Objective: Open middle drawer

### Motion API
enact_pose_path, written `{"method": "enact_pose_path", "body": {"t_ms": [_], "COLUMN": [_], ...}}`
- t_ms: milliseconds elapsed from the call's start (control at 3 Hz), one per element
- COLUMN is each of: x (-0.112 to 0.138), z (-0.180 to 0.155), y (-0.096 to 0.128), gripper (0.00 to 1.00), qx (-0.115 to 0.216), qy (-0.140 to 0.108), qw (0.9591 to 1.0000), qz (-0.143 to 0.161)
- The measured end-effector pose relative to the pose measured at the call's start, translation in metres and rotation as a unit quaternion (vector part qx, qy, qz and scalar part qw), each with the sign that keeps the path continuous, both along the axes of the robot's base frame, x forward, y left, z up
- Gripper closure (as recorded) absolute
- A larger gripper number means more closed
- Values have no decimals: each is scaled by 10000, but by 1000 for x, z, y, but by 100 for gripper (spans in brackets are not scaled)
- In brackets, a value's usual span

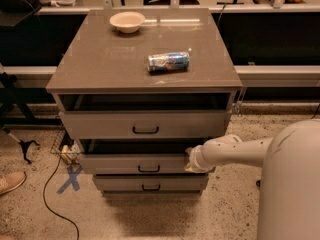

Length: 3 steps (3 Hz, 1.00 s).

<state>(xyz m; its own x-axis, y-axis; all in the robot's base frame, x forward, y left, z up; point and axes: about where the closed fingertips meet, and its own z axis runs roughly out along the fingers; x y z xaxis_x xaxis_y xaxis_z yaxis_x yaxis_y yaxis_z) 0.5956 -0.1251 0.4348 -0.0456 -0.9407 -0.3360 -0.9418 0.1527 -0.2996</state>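
Note:
The middle drawer (125,164) is the grey-taupe one with a small black bar handle (149,169) at its centre. It stands partly pulled out, with a dark gap above its front. My gripper (192,159) is at the right end of that drawer's front, at its upper edge, on the end of my white arm (235,151) reaching in from the right.
The top drawer (145,124), taller with a wider handle, is also ajar. The slim bottom drawer (150,183) looks closed. A bowl (127,21) and a lying can (168,62) are on the cabinet top. A cable and a blue X mark (70,179) are on the floor at left.

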Motion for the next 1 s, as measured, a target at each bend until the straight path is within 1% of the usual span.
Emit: {"method": "enact_pose_path", "body": {"t_ms": [333, 667, 1000], "x": [-10, -10, -11], "z": [1, 1, 0], "y": [-5, -5, -4], "gripper": [88, 100, 81], "qx": [10, 10, 12], "qy": [24, 25, 36], "qw": [10000, 10000, 10000], "qz": [-95, -95, -88]}}
